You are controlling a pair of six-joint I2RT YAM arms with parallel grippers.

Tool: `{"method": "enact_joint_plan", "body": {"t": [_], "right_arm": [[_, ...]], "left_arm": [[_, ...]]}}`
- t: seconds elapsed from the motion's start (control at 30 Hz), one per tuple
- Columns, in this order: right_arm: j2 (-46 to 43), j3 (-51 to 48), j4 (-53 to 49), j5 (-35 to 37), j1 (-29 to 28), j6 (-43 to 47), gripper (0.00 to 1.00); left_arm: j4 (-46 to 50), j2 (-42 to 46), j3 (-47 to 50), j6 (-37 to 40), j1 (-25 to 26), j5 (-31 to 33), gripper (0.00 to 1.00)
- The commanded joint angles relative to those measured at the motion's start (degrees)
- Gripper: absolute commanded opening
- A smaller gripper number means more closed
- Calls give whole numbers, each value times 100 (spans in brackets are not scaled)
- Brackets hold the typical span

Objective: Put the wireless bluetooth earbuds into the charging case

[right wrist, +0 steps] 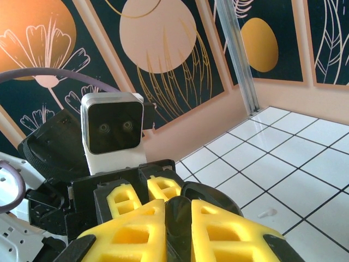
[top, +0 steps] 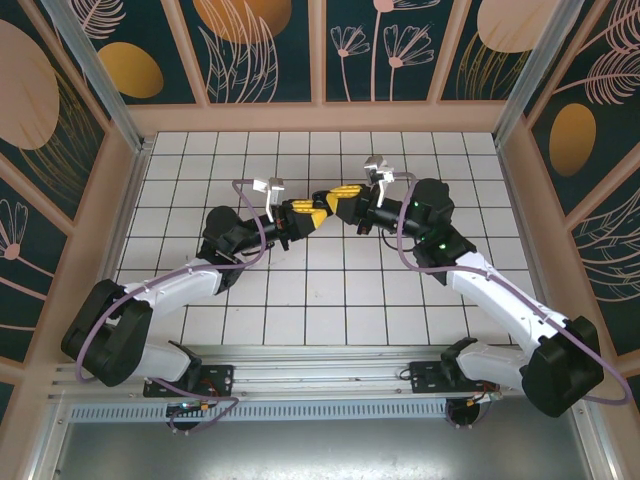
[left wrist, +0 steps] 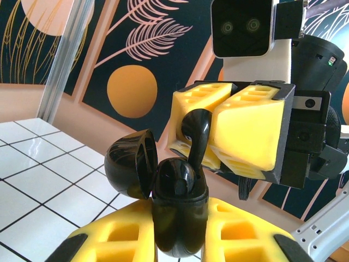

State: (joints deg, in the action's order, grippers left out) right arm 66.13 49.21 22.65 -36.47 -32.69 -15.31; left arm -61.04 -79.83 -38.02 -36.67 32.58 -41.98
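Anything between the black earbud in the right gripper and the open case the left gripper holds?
Nothing visible. The black earbud sits right above the black charging case, lower end at its opening; the lid is swung aside.

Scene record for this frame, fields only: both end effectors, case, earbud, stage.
left end effector: shut on black charging case, above tiled table
right end effector: shut on black earbud, stem down
case lid: open, swung left in left wrist view
earbud: stem tip at case opening; seating depth unclear
stage: insertion not finished
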Motion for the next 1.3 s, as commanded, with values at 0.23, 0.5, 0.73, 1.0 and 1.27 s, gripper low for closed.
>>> {"method": "enact_joint_plan", "body": {"t": [0.23, 0.5, 0.73, 1.0, 1.27], "right_arm": [[-85, -9, -331, -32, -54, 175, 22], [-187, -22, -336, -36, -54, 121, 30], [-471, 83, -477, 90, -48, 63, 34], [-874, 42, -702, 307, 326, -210, 54], [-753, 180, -1030, 750, 875, -860, 61]], "left_arm": [[-142, 356, -225, 255, 14, 75, 0], [-100, 412, -195, 274, 20, 76, 0], [248, 497, -189, 526, 15, 105, 0], [989, 565, -470, 986, 16, -5, 0], [1666, 252, -1032, 1504, 21, -453, 0]]}}
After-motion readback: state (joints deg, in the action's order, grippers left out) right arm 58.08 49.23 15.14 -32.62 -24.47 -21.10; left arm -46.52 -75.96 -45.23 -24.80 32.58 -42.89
